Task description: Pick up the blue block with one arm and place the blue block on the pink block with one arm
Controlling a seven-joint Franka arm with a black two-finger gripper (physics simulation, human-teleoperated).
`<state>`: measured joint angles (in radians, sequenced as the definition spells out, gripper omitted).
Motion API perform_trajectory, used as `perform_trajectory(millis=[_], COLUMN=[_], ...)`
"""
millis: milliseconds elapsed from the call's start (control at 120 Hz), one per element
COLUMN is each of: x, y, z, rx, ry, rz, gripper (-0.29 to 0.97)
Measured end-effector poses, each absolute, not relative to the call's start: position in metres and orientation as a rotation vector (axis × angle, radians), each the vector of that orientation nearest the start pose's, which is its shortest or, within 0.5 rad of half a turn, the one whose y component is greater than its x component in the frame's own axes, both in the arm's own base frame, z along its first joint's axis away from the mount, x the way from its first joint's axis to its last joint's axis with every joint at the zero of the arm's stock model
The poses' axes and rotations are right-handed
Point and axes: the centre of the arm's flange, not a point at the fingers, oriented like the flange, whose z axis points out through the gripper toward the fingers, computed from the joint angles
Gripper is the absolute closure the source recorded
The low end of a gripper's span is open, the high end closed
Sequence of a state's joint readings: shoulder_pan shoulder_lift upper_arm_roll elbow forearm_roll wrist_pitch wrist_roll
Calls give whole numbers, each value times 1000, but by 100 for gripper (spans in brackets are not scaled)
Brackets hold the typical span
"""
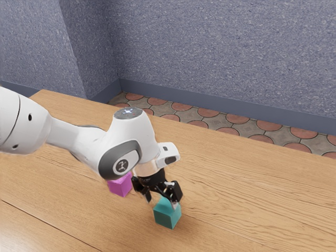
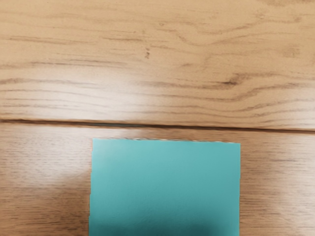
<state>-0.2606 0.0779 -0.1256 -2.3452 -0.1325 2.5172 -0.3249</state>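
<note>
Reaching to grasp: the fingers (image 1: 175, 195) stand apart just above the blue block (image 1: 168, 215), which rests on the surface (image 1: 252, 173) near the pink block (image 1: 122, 185), toward the exterior view's right. The next move likely calls for lowering, clamping, then lifting.

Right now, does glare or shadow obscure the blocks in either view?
Exterior view: even light, the blue block and pink block clearly coloured. Wrist view: a pale glare patch on the table, a dark shadow across the blue block's edge nearest the pincer.
</note>
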Motion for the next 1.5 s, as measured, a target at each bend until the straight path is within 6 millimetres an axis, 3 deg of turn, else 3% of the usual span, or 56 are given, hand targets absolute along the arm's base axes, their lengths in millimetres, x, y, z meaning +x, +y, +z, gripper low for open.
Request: perform_trajectory(millis=[158, 858, 1042, 1500], x=[479, 481, 489, 487], y=[-202, -203, -207, -207], z=[308, 275, 274, 258], rx=[-3261, -3257, -3261, -3257], ry=[-34, -16, -5, -10], rz=[-96, -51, -64, -20], gripper=[2, 2, 2, 6])
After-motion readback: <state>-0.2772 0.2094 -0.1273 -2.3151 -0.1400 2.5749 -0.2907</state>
